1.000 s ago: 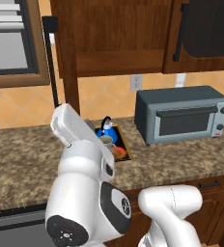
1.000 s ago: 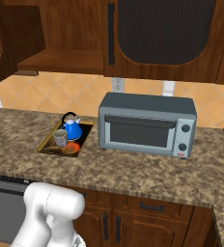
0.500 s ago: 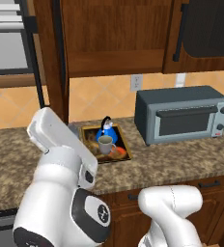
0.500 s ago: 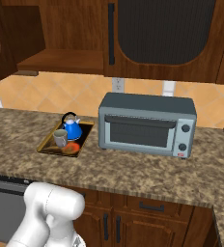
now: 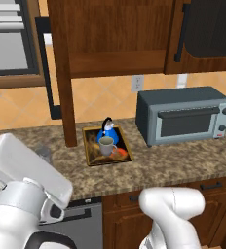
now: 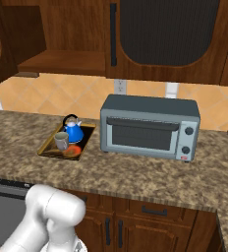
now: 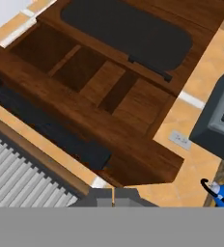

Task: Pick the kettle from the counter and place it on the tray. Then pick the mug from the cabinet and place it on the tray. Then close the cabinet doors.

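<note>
Kettle (image 5: 108, 134): bright blue, black arched handle and knob, upright on the tray (image 5: 91, 152), toward its back edge; seen too in the right base view (image 6: 74, 131) and, as a blue sliver with a black handle, at the lower right of the hand view (image 7: 223, 192)

Mug (image 5: 106, 145): grey, upright on the tray just in front of the kettle, touching or nearly touching it; right base view (image 6: 61, 141)

Tray: golden-wood rim, dark inside with an orange-red patch showing beside the mug; lies flat on the desk (image 5: 183, 163), left of the toaster oven; right base view (image 6: 46, 147)

Desk: speckled brown-and-tan granite, running the width of both base views (image 6: 150, 177)

Toaster oven (image 5: 183, 114): grey, door shut, knobs at its right side, on the desk near the tray but apart from it; right base view (image 6: 148, 125)

Cabinet (image 5: 110, 39): dark reddish-brown, on the wall above the tray; wooden shelf visible inside from the right base view (image 6: 62, 61)

Cabinet doors: left door (image 5: 64, 78) stands swung out, edge-on to the left base camera; a door with dark arched panel and black bar handle (image 6: 160, 34) is shut above the toaster oven

Gripper (image 7: 113, 198): jaws clenched together on nothing, raised and pointing toward the cabinet's underside and open door

Wall outlet (image 5: 137, 83): white, on the tan tiled wall behind the kettle
</note>
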### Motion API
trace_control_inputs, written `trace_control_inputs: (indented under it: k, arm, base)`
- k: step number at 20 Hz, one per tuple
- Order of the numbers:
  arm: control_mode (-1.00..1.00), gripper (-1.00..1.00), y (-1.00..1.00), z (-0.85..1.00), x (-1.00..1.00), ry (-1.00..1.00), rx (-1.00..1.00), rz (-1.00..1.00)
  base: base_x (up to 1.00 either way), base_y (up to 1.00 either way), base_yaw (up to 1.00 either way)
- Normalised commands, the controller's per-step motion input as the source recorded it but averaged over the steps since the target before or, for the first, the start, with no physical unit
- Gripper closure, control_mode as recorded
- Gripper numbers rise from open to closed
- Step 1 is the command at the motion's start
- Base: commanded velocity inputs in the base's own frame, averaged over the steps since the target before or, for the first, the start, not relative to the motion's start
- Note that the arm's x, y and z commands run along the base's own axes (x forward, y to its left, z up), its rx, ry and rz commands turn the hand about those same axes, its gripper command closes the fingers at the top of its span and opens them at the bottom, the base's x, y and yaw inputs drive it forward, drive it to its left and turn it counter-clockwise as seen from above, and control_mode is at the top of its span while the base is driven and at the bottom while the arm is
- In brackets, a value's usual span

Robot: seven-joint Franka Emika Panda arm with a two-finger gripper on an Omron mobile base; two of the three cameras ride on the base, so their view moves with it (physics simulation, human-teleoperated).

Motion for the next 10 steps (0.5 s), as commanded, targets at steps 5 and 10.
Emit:
trace_control_inputs:
  k: [5, 10]
  arm:
    - [-1.0, 1.0, 0.72, -0.33, 0.85, 0.06, 0.0, -0.16]
    - [-1.0, 1.0, 0.53, -0.38, 0.98, 0.06, 0.01, -0.17]
  base:
    - [0.0, 0.0, 0.0]
    - [0.0, 0.0, 0.0]
